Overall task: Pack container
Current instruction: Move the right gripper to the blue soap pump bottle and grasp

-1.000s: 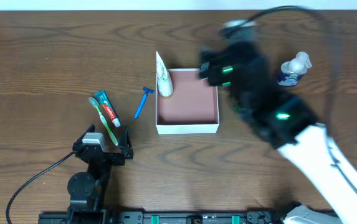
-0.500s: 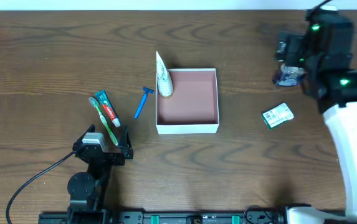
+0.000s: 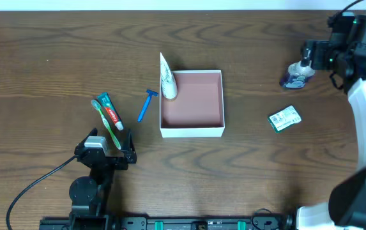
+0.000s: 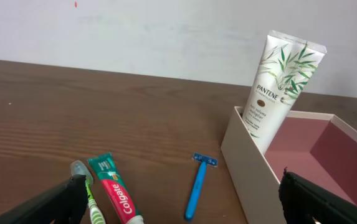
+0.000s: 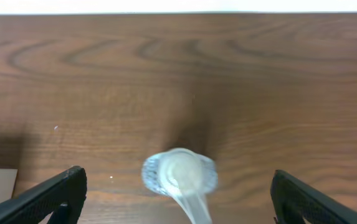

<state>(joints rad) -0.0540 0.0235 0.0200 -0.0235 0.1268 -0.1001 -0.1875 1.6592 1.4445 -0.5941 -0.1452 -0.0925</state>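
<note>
— Labels?
— "PANTENE" is showing on the tube (image 4: 278, 87) standing inside the container (image 4: 253, 168), ahead-right of the left gripper (image 4: 181, 190). The Colgate toothpaste (image 4: 117, 198) is lying ahead-left.
— Fingers?
— Both pairs are standing wide apart. The right gripper (image 5: 178, 186) is facing a blurred bottle (image 5: 179, 173) centred ahead, its writing unreadable.

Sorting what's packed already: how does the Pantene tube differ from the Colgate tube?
The Pantene tube stands on end in the container; the Colgate tube lies flat on the table outside it. Pantene is white with green leaves and larger; Colgate is red and green. Both are squeeze tubes.
</note>
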